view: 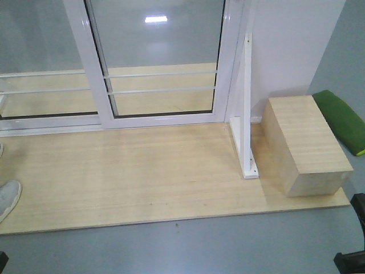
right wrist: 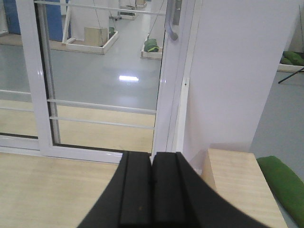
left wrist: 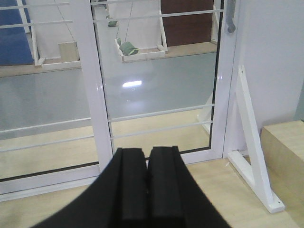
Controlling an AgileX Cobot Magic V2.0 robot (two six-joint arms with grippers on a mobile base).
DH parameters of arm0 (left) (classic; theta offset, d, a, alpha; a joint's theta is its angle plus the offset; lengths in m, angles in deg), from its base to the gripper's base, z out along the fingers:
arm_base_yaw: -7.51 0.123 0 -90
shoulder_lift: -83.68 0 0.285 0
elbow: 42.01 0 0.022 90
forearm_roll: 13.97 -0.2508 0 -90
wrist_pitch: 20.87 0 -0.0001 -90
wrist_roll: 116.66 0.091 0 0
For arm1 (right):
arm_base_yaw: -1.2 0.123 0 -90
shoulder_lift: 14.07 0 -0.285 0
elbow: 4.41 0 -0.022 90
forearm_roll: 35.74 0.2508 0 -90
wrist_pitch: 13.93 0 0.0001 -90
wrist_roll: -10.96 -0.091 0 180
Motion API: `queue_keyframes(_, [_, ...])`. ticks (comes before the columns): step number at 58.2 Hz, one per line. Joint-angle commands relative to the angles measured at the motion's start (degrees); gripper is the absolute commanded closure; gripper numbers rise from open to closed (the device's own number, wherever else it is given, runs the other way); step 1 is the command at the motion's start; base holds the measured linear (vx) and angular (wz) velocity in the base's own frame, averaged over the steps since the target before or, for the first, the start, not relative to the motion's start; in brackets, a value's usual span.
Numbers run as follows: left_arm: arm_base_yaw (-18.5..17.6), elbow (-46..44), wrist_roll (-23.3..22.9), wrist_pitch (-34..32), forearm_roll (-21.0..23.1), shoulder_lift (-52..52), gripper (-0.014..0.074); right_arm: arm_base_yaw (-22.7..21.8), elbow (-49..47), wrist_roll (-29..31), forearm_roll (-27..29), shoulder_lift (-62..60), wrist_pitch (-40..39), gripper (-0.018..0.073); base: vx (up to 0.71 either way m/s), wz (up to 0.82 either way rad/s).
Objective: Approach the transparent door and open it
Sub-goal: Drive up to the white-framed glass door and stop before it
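Note:
The transparent door (view: 162,51) stands shut ahead, a clear glass panel in a white frame with two thin horizontal bars low across it. Its grey pull handle (left wrist: 231,19) shows at the door's right edge in the left wrist view, and the same handle (right wrist: 175,21) appears high up in the right wrist view. My left gripper (left wrist: 147,156) is shut with nothing between its black fingers, well short of the door. My right gripper (right wrist: 152,159) is also shut and empty, pointing at the door's right frame.
A pale wooden platform (view: 142,171) lies before the door. A white slanted brace post (view: 246,114) and a wooden box (view: 308,142) stand at the right, by a white wall (right wrist: 237,71). A green cushion (view: 342,117) lies beyond. A shoe (view: 8,197) shows at left, and a handle-less barred panel (view: 40,57).

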Motion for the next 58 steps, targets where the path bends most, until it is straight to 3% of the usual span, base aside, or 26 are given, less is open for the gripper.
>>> queue_keyframes(1, [-0.29,0.52,-0.39,-4.71,0.16,-0.78,0.0503,-0.23,0.26,0.21,-0.42,-0.92,-4.71,0.0565,0.51,-0.02])
queue_keyframes(58, [-0.29,0.52,-0.39,-4.71,0.16,-0.78,0.0503,-0.23,0.26,0.21,-0.42,-0.92,-4.71,0.0565,0.45,0.06])
